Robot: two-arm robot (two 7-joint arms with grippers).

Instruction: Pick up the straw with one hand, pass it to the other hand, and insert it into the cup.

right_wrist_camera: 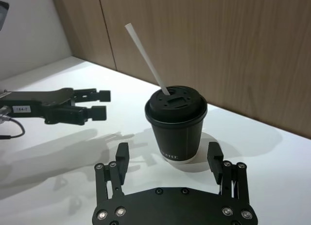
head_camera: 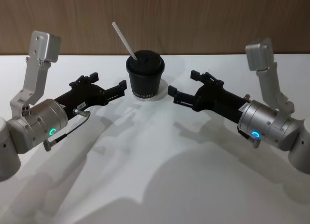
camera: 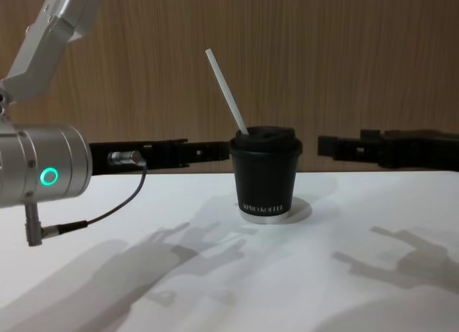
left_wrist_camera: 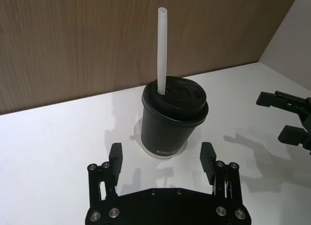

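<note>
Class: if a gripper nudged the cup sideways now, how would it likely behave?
The cup looks like light paper, so it would probably slide or tip easily. Its base is narrower than its lid, favouring tipping. The straw leans out of the lid and would likely swing with it.

White straw tilted in black cup

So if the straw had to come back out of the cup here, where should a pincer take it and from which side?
Grip the straw on its bare upper length, well above the lid of the cup. It leans toward the robot's left, so the open left pincer is probably better placed: close across the thin shaft from that side, then pull along the lean rather than straight up.
</note>
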